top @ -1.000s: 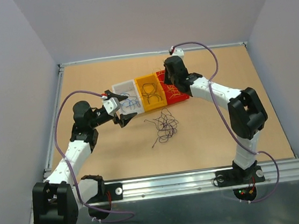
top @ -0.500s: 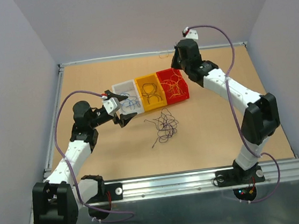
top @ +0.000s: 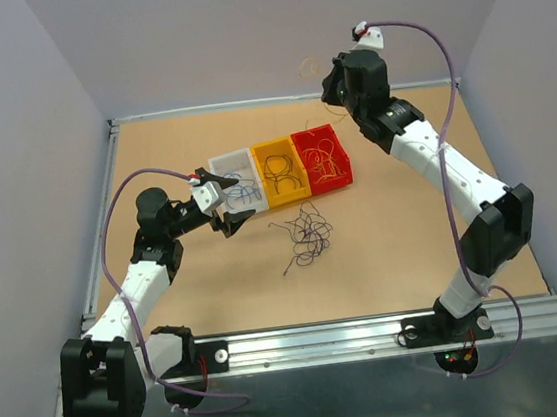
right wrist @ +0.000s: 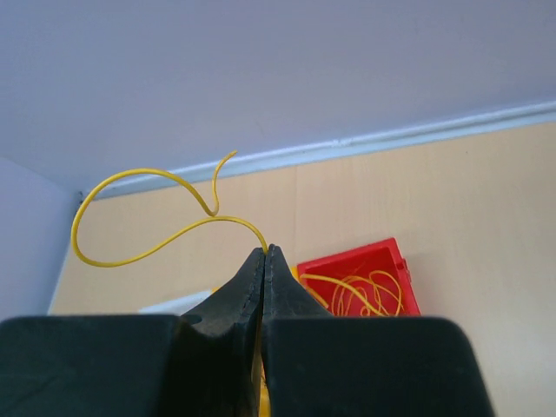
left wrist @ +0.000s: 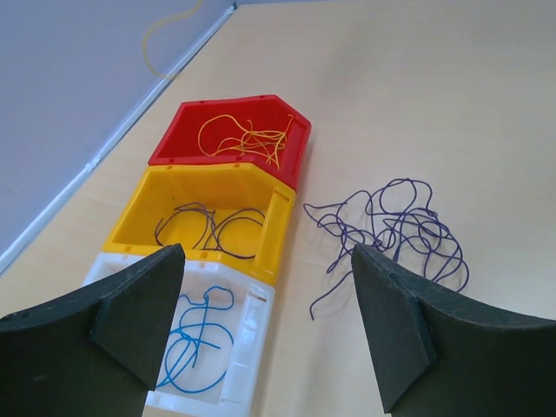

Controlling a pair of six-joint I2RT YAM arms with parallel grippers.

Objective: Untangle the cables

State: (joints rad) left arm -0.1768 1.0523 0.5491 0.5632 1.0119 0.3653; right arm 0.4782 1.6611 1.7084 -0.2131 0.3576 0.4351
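The tan table [top: 385, 257] carries three bins in a row towards its far side: a white bin [left wrist: 252, 347] on the left with blue cables [left wrist: 195, 334], a yellow bin [left wrist: 274, 228] in the middle with dark cables [left wrist: 208, 230], and a red bin [left wrist: 291, 165] on the right with yellow-orange cables [left wrist: 252, 139]. Just near of the yellow bin, a loose tangle of dark purple cables [top: 307, 233] lies on the bare table. The left gripper [left wrist: 268, 256] hangs above the white bin's near end, jaws spread wide and holding nothing. The right gripper [right wrist: 265, 252] is high above the table beyond the red bin, jaws pinched tight on one yellow cable [right wrist: 152, 171], which curls free in the air.
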